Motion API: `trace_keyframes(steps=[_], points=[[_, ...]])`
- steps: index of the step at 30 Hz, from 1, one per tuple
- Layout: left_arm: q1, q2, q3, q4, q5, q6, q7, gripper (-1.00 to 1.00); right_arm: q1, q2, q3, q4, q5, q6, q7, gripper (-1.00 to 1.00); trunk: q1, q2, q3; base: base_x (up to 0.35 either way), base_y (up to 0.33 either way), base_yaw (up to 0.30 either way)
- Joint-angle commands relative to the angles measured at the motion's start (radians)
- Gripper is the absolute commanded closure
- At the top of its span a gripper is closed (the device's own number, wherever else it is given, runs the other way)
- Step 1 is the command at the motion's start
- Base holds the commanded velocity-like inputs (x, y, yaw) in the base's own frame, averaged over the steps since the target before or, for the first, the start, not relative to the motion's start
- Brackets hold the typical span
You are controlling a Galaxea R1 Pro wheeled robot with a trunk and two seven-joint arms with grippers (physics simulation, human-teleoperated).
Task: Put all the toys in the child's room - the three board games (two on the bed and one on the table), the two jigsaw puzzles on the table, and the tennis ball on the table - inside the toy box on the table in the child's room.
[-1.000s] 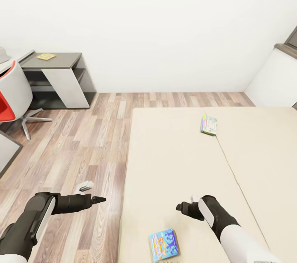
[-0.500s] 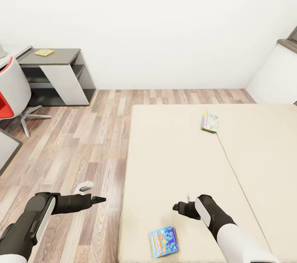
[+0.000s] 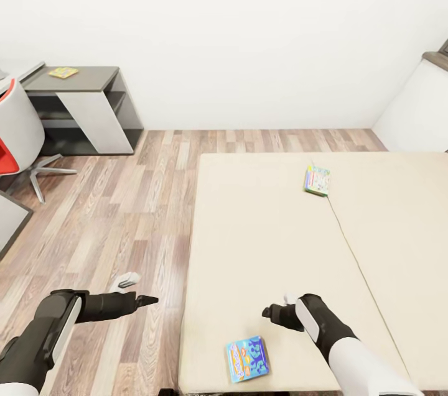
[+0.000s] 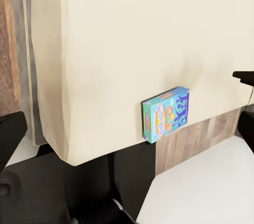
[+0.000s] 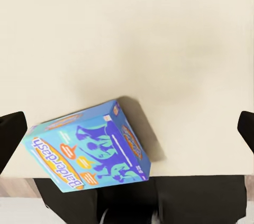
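The right wrist view reads "Balderdash" on the near blue board game; the head view adds 2 far board games. Both jaws open.

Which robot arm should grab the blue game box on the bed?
The right gripper. It hovers open over the beige bed, near the blue flat board game box; the left gripper hangs over the wood floor.

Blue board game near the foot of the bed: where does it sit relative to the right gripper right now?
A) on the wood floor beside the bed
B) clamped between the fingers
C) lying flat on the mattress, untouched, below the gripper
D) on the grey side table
C: the blue board game lies flat on the bed, with the open right gripper hovering above it and not touching.
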Motion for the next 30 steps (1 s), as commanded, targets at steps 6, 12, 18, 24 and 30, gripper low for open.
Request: trace_keyframes(steps=[6,12,18,24,30], points=[[0.0,0.0,0.0,0.0,0.0,0.008,-0.004,-1.0,0.0,0.007,-0.003,0.001,0.002,0.006,0.003,-1.0,0.0,-0.002,-0.011,0.0,0.0,0.0],[0.001,0.003,0.003,0.001,-0.001,0.006,0.002,-1.0,0.001,0.004,-0.005,0.008,0.001,0.005,0.003,-1.0,0.0,-0.002,-0.021,0.0,0.0,0.0],[0.001,0.003,0.002,0.0,-0.001,0.006,0.018,-1.0,0.002,0.0,-0.005,0.014,0.001,0.004,0.004,-1.0,0.0,-0.002,-0.031,0.0,0.0,0.0],[0.001,0.004,0.002,0.001,-0.001,0.005,0.027,-1.0,0.001,-0.001,-0.005,0.015,0.001,0.003,0.006,-1.0,0.0,-0.002,-0.041,0.0,0.0,0.0],[0.001,0.004,0.002,0.001,-0.002,0.006,0.027,-1.0,0.002,0.004,-0.005,0.016,0.001,0.003,0.006,-1.0,0.0,-0.002,-0.051,0.0,0.0,0.0]])
